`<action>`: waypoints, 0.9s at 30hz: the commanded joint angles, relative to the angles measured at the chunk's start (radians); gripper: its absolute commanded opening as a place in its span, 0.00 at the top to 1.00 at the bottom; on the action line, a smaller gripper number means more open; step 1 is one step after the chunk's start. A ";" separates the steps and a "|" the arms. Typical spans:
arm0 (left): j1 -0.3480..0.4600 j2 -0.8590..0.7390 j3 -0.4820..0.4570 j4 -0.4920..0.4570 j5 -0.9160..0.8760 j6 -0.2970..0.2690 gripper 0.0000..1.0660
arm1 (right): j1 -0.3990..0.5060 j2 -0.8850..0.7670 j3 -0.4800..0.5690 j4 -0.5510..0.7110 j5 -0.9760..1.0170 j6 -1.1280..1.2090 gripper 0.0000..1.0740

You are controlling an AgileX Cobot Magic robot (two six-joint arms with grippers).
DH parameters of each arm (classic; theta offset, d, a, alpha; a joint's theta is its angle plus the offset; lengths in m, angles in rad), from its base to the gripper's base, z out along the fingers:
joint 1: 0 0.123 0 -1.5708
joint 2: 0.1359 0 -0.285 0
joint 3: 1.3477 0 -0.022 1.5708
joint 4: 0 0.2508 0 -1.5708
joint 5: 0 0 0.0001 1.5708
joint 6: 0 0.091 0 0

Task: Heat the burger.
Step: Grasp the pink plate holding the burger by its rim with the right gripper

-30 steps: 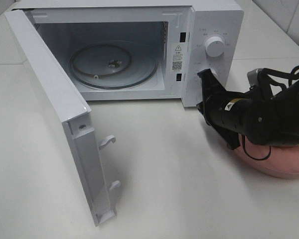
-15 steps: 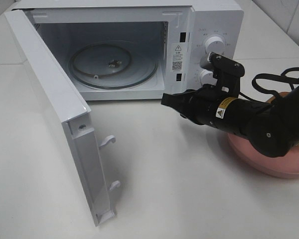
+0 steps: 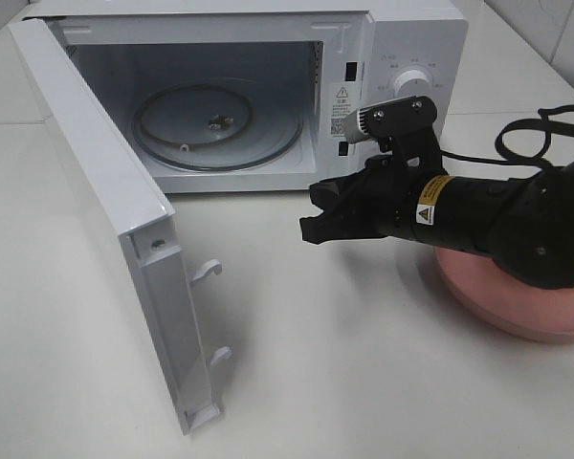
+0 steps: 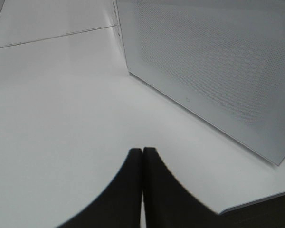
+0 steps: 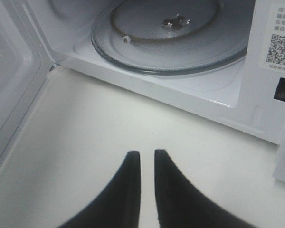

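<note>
Nearby, right tool [image 5: 146,153] faces open microwave [image 3: 407,38].

White microwave [image 3: 411,33], pink plate [image 3: 507,301] and black right gripper [image 3: 311,212] showing against an off-white table [image 3: 364,382].
The microwave's door [image 4: 218,61] is carrying a fine dotted mesh pattern, a black-and-white QR sticker [image 5: 281,50] is marking its frame, and the black arm is wearing a yellow-and-black warning label [image 3: 426,212].

- You have a white microwave [image 3: 402,38] at the back of the counter [image 3: 364,363], its door [image 3: 105,220] swung wide open.
- Inside lies a round glass turntable [image 3: 215,124].
- A pink plate [image 3: 517,306] sits in front of the microwave's knob [image 3: 411,84] side.
</note>
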 commanded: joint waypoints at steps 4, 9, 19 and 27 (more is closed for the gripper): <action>-0.003 -0.020 0.002 -0.002 -0.010 0.000 1.00 | 0.000 -0.094 -0.063 -0.093 0.358 -0.007 0.88; -0.003 -0.020 0.002 -0.002 -0.010 0.000 1.00 | 0.000 -0.138 -0.149 -0.092 0.618 0.043 0.86; -0.003 -0.020 0.002 -0.002 -0.010 0.000 1.00 | 0.000 -0.160 -0.312 0.123 1.100 -0.035 0.85; -0.003 -0.020 0.002 -0.002 -0.010 0.000 1.00 | 0.000 -0.160 -0.390 0.320 1.285 -0.196 0.78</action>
